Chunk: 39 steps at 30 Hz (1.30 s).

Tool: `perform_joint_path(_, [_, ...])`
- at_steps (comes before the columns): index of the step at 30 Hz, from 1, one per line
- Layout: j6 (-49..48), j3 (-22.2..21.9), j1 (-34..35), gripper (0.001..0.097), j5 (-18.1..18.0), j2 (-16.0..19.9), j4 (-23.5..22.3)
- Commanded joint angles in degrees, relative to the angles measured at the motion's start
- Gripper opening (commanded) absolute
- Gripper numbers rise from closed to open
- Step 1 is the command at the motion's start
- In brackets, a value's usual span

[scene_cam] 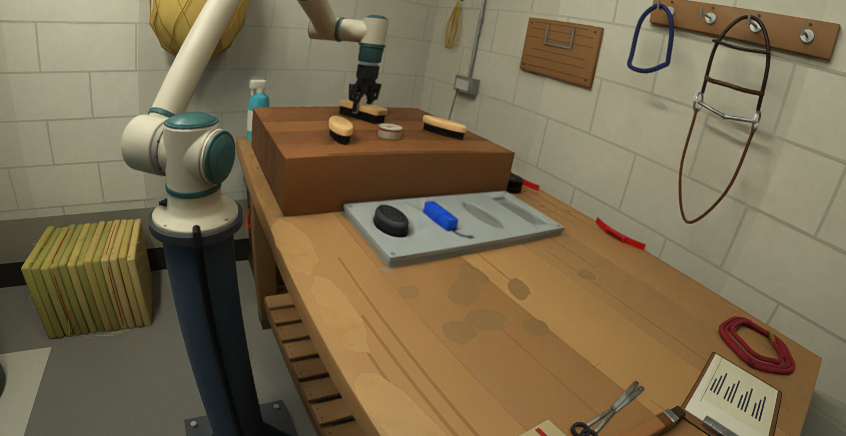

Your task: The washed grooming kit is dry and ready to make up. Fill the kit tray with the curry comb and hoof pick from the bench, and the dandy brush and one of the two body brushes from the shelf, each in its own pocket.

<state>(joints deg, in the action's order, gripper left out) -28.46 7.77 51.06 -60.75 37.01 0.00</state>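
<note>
A long brush with a tan wooden back and dark bristles (363, 111) lies at the back of the brown shelf block and is gripped by my gripper (357, 104), which stands straight down on it. A shorter oval brush (341, 129) lies in front of it to the left. Another long brush (444, 127) lies to the right. The grey kit tray (452, 224) lies on the bench below the shelf. Its left pocket holds the black oval curry comb (391, 220). The pocket beside it holds the blue-handled hoof pick (441, 216). The two right pockets hold nothing.
A small round tin (390, 131) sits on the shelf between the brushes. A spray bottle (257, 102) stands behind the shelf block on the left. Scissors (609, 414), a clipboard (733, 401) and a red rope coil (757, 345) lie at the bench's near end.
</note>
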Motion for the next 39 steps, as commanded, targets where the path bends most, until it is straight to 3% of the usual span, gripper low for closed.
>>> perform_joint_path(1, [0.00,0.02,-0.02,0.0145,0.04,-0.02,0.03])
perform_joint_path(5, [0.00,0.02,-0.02,0.0080,0.04,-0.01,0.02])
perform_joint_path(39, [0.00,2.08,0.00,0.0080,-3.29,-1.42,0.09])
